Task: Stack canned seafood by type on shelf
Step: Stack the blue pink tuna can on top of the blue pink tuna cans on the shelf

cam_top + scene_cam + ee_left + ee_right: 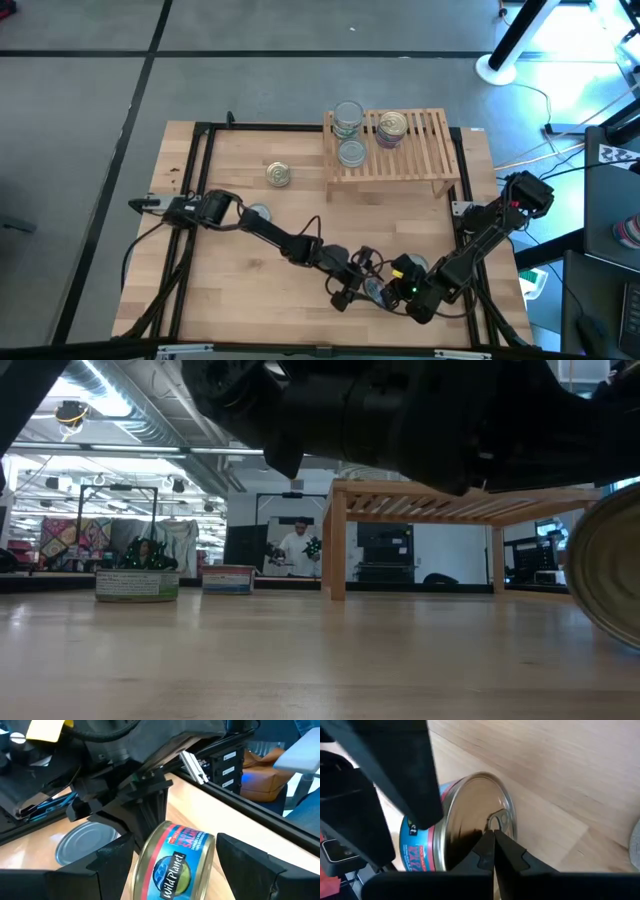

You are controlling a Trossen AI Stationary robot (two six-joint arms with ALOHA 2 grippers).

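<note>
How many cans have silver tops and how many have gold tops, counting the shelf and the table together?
Silver-top cans: 4
Gold-top cans: 3
Total: 7 tops showing; stacked cans may hide more.

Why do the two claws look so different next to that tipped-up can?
The left claw is open, with one finger on each side of the can. The right claw is shut tight. The left claw looks at the can's label side, while the right claw points its tips at the gold pull-ring top. Both are dark and meet at that same can.
</note>
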